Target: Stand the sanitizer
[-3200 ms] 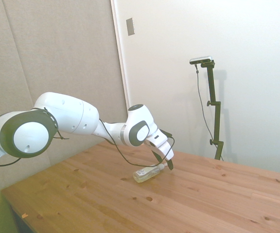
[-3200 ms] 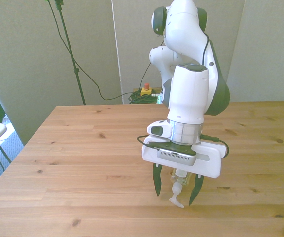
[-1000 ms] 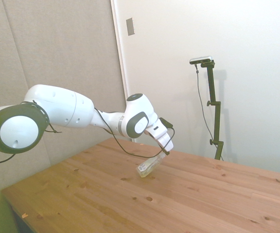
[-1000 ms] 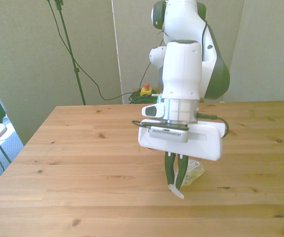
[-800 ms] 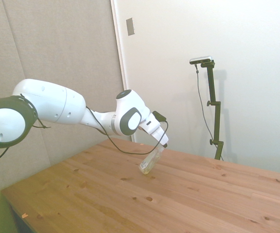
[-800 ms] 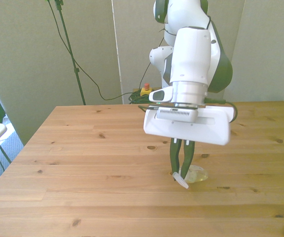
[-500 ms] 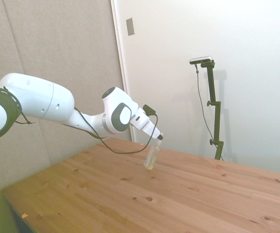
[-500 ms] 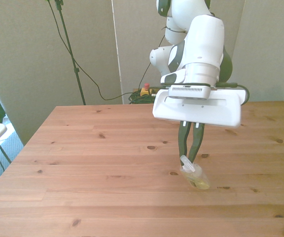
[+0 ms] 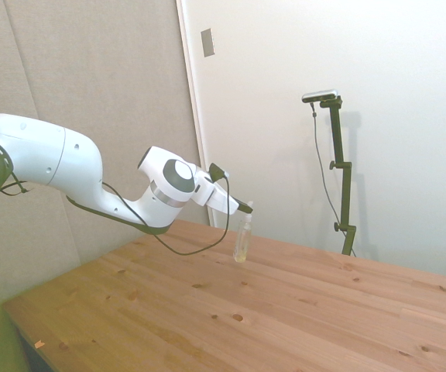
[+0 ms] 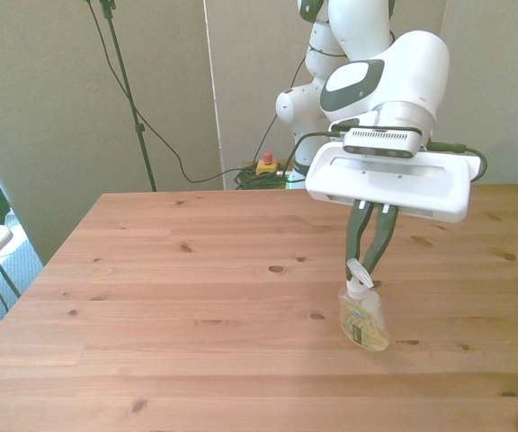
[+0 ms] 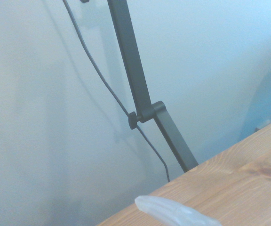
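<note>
**A:** Start at the side view's left edge. What do you have there?

**B:** You have the white arm [image 9: 60, 167] coming in from about nine o'clock and stretching across to the picture's middle. At its tip the gripper [image 9: 246, 209] sits over the wooden table [image 9: 300, 318].

**A:** And the sanitizer?

**B:** You'll find the sanitizer [image 9: 242, 242] directly under the gripper, at six o'clock from it. It is upright or very nearly so, with its base on the table and yellowish liquid showing low in the clear body.

**A:** Now take the front view, again from the left.

**B:** You see bare planks across the left half, then the sanitizer [image 10: 363, 319] right of centre. There it leans a little, its white pump top tipped toward eleven o'clock. The gripper [image 10: 364, 268] comes down on it from twelve o'clock.

**A:** How is the pincer set?

**B:** Clenched. You can see the two dark fingers [image 10: 355, 239] converge to a point around the pump top, grasping the sanitizer by its nozzle.

**A:** Anything from the wrist camera?

**B:** A blurred clear piece of the sanitizer [image 11: 173, 213] at the frame's edge, with table [image 11: 248, 183], a dark camera stand and pale wall [image 11: 41, 117] beyond it.
</note>
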Available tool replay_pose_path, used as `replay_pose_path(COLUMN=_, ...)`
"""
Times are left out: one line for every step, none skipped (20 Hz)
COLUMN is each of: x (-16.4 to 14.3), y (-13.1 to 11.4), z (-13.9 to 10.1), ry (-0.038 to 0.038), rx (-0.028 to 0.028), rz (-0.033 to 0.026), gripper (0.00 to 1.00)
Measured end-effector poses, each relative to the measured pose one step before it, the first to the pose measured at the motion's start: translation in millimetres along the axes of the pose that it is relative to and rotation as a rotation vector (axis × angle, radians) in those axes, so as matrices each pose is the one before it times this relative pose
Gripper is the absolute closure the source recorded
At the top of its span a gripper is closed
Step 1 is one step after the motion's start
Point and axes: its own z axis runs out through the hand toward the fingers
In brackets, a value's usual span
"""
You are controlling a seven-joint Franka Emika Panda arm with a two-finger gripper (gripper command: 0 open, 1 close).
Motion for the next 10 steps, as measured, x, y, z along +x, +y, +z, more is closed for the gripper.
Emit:
replay_pose_path(x=-4.47, y=3.01, z=-1.39, ry=0.01204, rx=0.00684, rz=0.00021, gripper=1.00)
replay_pose_path(x=-3.67, y=2.87, z=-1.11, ry=0.01055, rx=0.00552, rz=0.00059, gripper=1.00)
replay_pose_path(x=-3.72, y=3.18, z=-0.66, ry=0.01076, rx=0.00319, rz=-0.00115, gripper=1.00)
replay_pose_path(x=-3.50, y=2.99, z=-0.43, ry=0.00808, rx=0.00274, rz=0.00002, gripper=1.00)
replay_pose_path(x=-3.24, y=2.34, z=0.10, ry=0.00687, rx=0.00316, rz=-0.00099, gripper=1.00)
replay_pose_path(x=-3.08, y=1.77, z=0.34, ry=0.00916, rx=0.00266, rz=-0.00037, gripper=1.00)
replay_pose_path(x=-2.59, y=1.68, z=0.44, ry=0.01221, rx=0.00176, rz=-0.00024, gripper=1.00)
replay_pose_path(x=-2.63, y=1.50, z=0.25, ry=0.01110, rx=0.00241, rz=-0.00101, gripper=1.00)
replay_pose_path(x=-2.68, y=1.07, z=-0.06, ry=0.00896, rx=0.00194, rz=0.00110, gripper=1.00)
replay_pose_path(x=-2.30, y=1.00, z=-0.15, ry=0.00986, rx=0.00205, rz=-0.00170, gripper=1.00)
